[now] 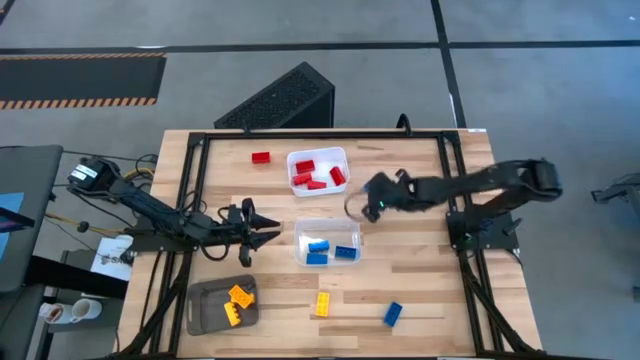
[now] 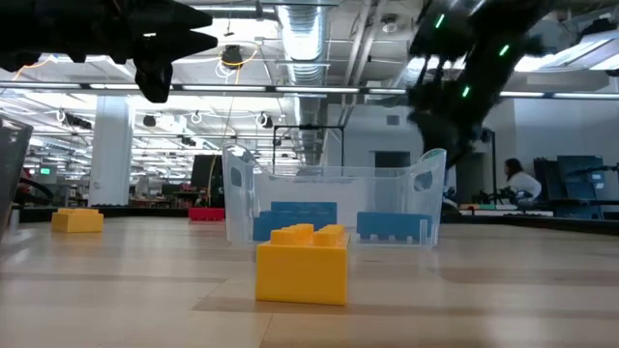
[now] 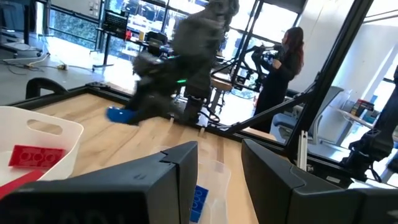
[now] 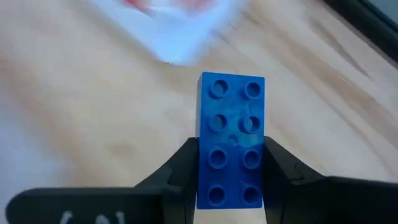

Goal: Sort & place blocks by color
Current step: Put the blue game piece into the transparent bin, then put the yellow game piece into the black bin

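My right gripper (image 1: 362, 208) hovers over the table just right of the clear tray (image 1: 328, 243), shut on a blue two-by-four block (image 4: 231, 124). The same block also shows in the left wrist view (image 3: 117, 115). My left gripper (image 1: 272, 233) is open and empty, left of the clear tray, pointing at it. Blue blocks (image 1: 318, 250) lie in the clear tray, red blocks (image 1: 316, 176) in the white tray (image 1: 318, 155), and yellow blocks (image 1: 238, 300) in the grey tray (image 1: 205, 310). Loose on the table lie a red block (image 1: 261, 157), a yellow block (image 1: 323, 303) and a blue block (image 1: 392, 314). My right gripper pinches the blue block between its two fingers (image 4: 180, 162), one on each long side, at the half nearer the wrist (image 4: 205, 171). The block lies along the fingers, studs facing the wrist camera, its free half sticking out beyond the fingertips. It is lifted clear of the table.
The three trays stand in the table's middle and near-left part. A black frame runs around the table's edges (image 1: 200, 140). A dark box (image 1: 280, 100) sits beyond the far edge. A person (image 3: 283, 65) stands in the room past the table. Bare wood lies near the right edge (image 1: 420, 270).
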{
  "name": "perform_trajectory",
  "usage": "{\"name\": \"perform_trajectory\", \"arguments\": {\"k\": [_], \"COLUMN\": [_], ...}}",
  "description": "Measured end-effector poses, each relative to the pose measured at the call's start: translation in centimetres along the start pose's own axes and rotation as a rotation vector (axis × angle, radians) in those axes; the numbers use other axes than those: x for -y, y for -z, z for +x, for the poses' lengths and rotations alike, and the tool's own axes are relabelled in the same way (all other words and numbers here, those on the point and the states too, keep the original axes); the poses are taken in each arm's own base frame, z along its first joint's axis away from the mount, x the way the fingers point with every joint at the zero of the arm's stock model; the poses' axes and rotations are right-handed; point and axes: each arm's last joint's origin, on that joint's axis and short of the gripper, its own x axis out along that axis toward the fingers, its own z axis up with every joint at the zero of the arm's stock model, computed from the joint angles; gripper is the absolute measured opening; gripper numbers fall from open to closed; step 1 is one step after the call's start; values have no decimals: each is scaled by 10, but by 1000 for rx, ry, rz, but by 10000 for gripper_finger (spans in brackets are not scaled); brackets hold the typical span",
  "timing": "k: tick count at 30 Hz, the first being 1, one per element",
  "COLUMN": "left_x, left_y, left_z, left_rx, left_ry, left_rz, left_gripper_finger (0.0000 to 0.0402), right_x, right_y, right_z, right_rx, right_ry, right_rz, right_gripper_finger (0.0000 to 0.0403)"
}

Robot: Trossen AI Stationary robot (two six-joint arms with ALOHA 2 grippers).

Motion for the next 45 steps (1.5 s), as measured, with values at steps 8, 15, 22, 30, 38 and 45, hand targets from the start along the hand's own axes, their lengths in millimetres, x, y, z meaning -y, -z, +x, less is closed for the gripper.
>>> {"name": "perform_trajectory", "arguments": {"k": [8, 15, 22, 30, 38, 45], "left_x": [0, 0, 0, 0, 1, 10], "left_y": [0, -1, -1, -1, -1, -8], "left_z": [0, 0, 0, 0, 0, 14], "left_rx": [3, 10, 14, 14, 11, -113], "left_ry": [0, 2, 1, 0, 12, -54], "left_rz": [-5, -6, 59, 97, 83, 141], "left_gripper_finger": [111, 111, 111, 111, 111, 99], "right_x": [-69, -103, -107, -104, -106, -105], "right_y": [17, 33, 39, 33, 32, 27], "right_z": [-62, -57, -32, -35, -57, -87], "right_rx": [293, 309, 219, 221, 243, 382], "right_ry": [-384, -511, -484, -505, -575, -566], "right_rz": [-150, -189, -127, -59, -98, -121], "right_gripper_finger": [121, 129, 143, 241, 300, 301]}}
